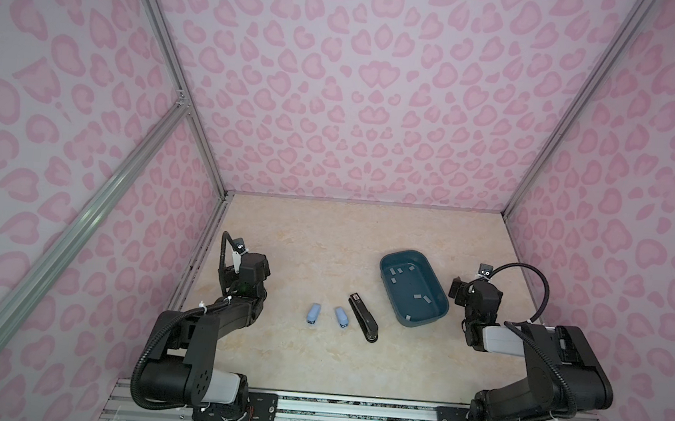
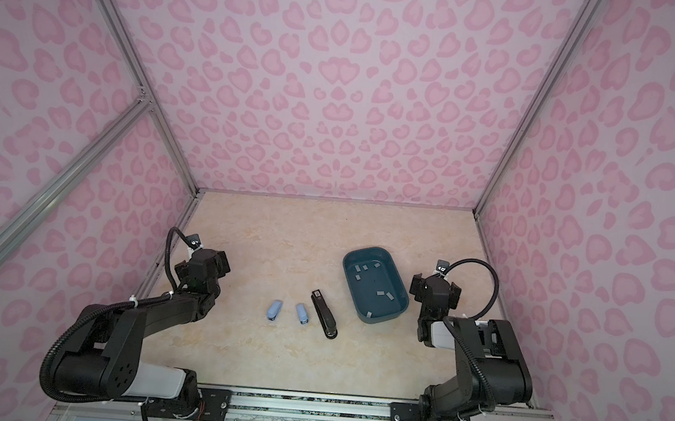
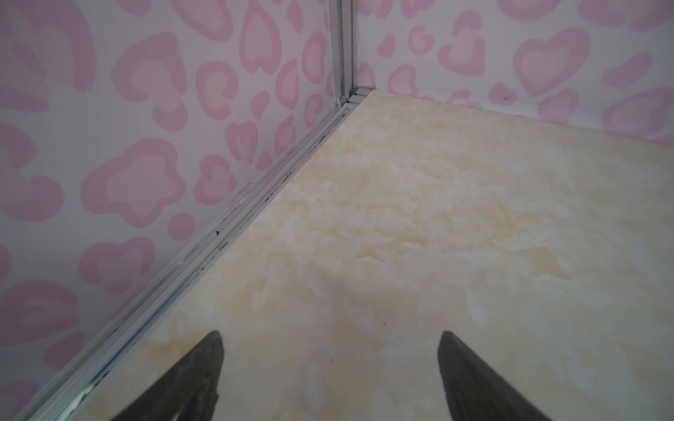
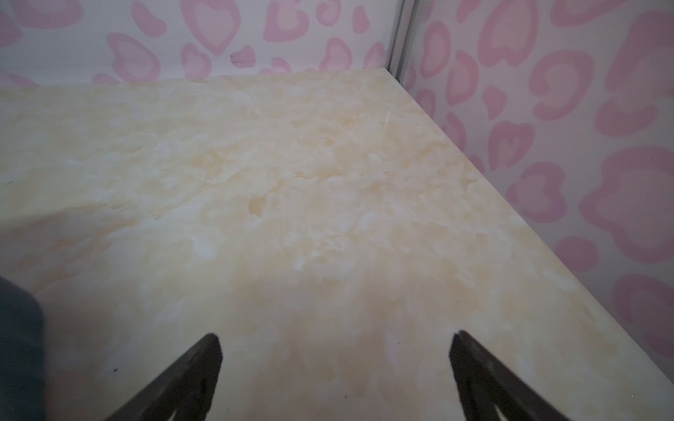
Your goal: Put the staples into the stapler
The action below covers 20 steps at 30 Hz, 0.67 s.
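The light is soft and even in both top views, and a bit dim. I see only faint grey shadows on the tabletop [image 1: 314, 363]. The walls [image 1: 379, 98] bend at the picture edges. In the wrist views, the left gripper [image 3: 330, 335] and right gripper [image 4: 336, 334] look dark and fuzzy, and the dark tub [image 4: 18, 346] is just a blur.

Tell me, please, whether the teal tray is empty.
Not empty: in both top views the teal tray holds several staples, scattered on its floor.
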Available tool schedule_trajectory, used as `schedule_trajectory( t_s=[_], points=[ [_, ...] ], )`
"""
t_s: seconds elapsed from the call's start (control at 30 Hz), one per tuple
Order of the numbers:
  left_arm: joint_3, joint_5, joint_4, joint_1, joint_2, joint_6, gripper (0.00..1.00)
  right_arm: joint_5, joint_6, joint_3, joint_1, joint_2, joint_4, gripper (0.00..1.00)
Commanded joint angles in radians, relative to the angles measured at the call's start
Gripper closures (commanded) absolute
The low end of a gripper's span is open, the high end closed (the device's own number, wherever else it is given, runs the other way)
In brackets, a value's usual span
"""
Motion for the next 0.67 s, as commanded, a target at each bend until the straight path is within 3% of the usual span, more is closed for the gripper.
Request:
schedule_trajectory(
  t_s=[0.0, 0.07, 0.1, 0.27, 0.63],
  points=[
    [-0.032, 0.213, 0.173, 0.043, 0.012, 0.069, 0.08, -0.042, -0.040, -0.015, 0.001, 0.015, 0.188, 0.01],
    [-0.104, 0.386, 0.300, 0.064, 0.012, 0.119, 0.09, -0.042, -0.047, 0.009, 0.006, -0.003, 0.112, 0.01],
    [-0.138, 0.384, 0.401, 0.060, 0.045, 0.123, 0.08, -0.040, -0.044, 0.019, 0.005, -0.014, 0.074, 0.01],
    [-0.133, 0.380, 0.386, 0.059, 0.042, 0.125, 0.02, -0.040, -0.047, 0.010, 0.007, -0.004, 0.105, 0.01],
    [-0.132, 0.380, 0.377, 0.060, 0.038, 0.126, 0.02, -0.047, -0.056, 0.021, 0.011, -0.010, 0.076, 0.01]
  ],
)
